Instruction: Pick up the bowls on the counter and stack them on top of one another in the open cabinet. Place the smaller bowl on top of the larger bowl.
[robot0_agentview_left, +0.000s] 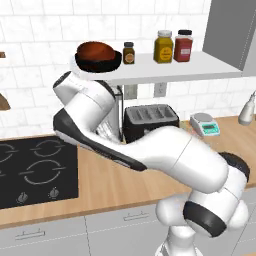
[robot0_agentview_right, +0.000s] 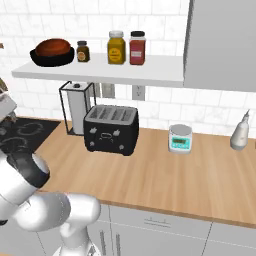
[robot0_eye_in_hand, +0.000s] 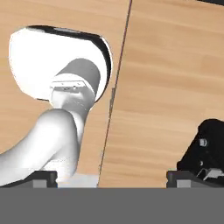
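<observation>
The small reddish-brown bowl (robot0_agentview_left: 96, 50) (robot0_agentview_right: 52, 46) sits inside the wide glossy black bowl (robot0_agentview_left: 100, 64) (robot0_agentview_right: 50, 59). Both stand stacked at the left end of the white shelf board (robot0_agentview_left: 175, 70) (robot0_agentview_right: 125, 72). In the hand view my gripper (robot0_eye_in_hand: 117, 177) is open and holds nothing. Its dark fingertips (robot0_eye_in_hand: 43, 178) stand far apart and look down on the wood-grain counter (robot0_eye_in_hand: 166, 65) (robot0_agentview_left: 115, 185) (robot0_agentview_right: 165, 175). The arm is folded back below the shelf, well away from the bowls.
Several spice jars (robot0_agentview_left: 163, 46) (robot0_agentview_right: 116, 47) stand on the shelf right of the bowls. On the counter are a black toaster (robot0_agentview_left: 150, 120) (robot0_agentview_right: 111, 129), a paper towel holder (robot0_agentview_right: 77, 107), a small scale (robot0_agentview_left: 205, 124) (robot0_agentview_right: 180, 138) and a bottle (robot0_agentview_right: 240, 131). The stove top (robot0_agentview_left: 35, 170) lies at the left.
</observation>
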